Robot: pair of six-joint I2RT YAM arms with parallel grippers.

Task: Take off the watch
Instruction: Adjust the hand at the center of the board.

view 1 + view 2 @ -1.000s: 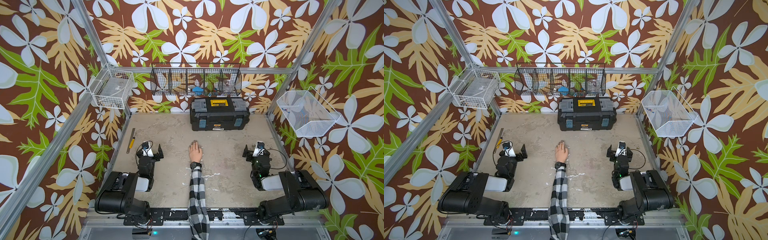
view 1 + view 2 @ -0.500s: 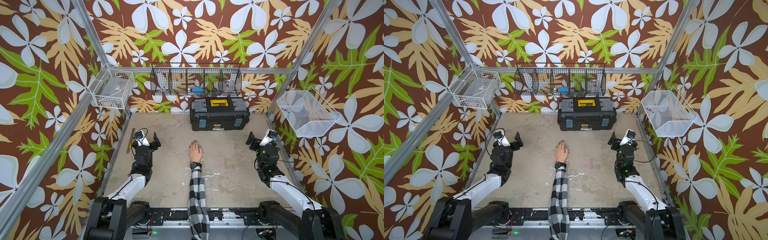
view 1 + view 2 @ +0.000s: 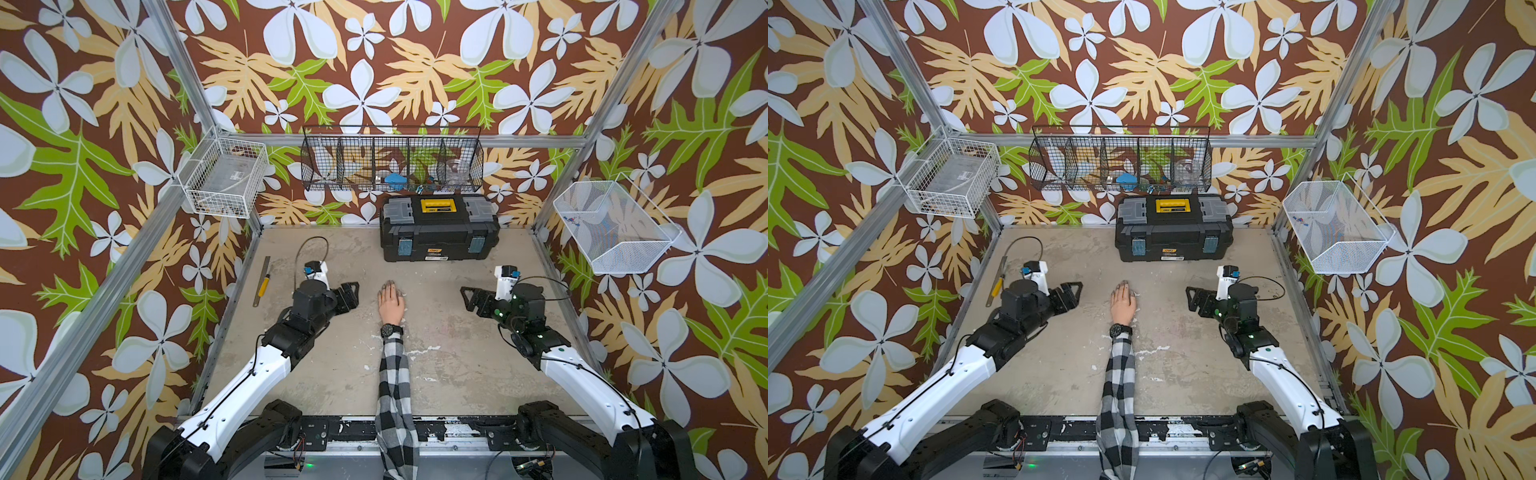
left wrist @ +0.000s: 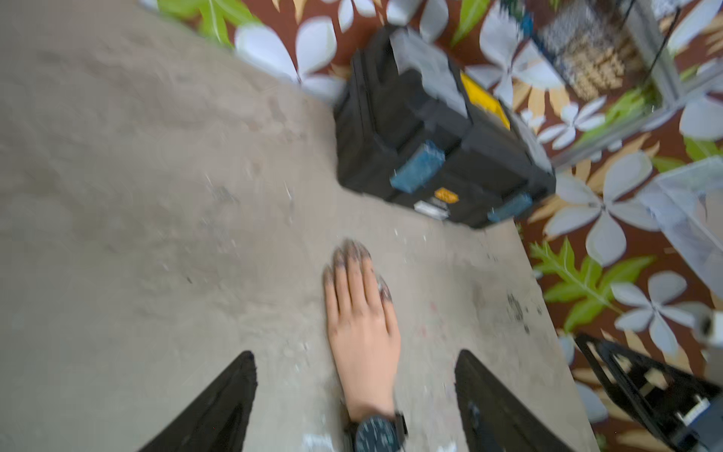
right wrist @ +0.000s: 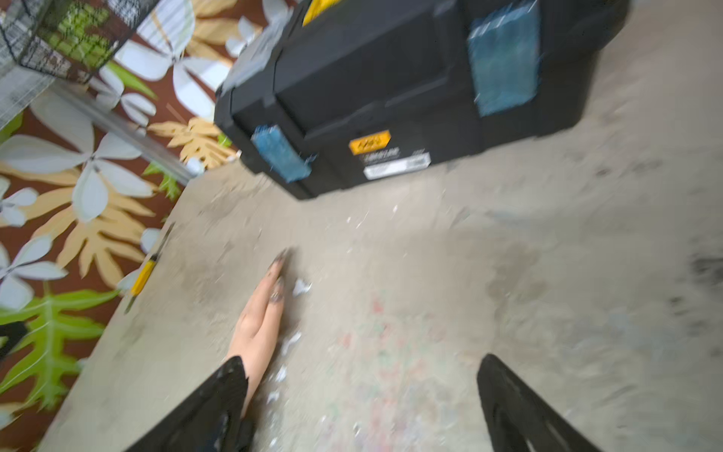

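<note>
the watch (image 3: pixel 391 330) is strapped round the wrist of the mannequin hand (image 3: pixel 391 302), which lies palm down mid-desk (image 3: pixel 316 365), just where the checked sleeve (image 3: pixel 395 390) ends. it looks small and light: a hard round case on a thin, bendy strap, probably snug on the wrist. i'd guess the smooth case is a slippery hold, and the strap near its buckle is the place to take it. i can't see the buckle from here.

the left end effector (image 3: pixel 351 296) and the right end effector (image 3: pixel 471 299) hover either side of the hand, near its fingers and apart from the watch. both have jaws spread and nothing in them.

at the back stands a black toolbox (image 3: pixel 438 232), lid down. above it a black wire basket (image 3: pixel 392 164) holds a blue thing and something clear in its compartments. a white wire basket (image 3: pixel 224 183) on the left wall holds a flat pale item. the white mesh basket (image 3: pixel 615 226) opposite has only a few small coloured bits.
</note>
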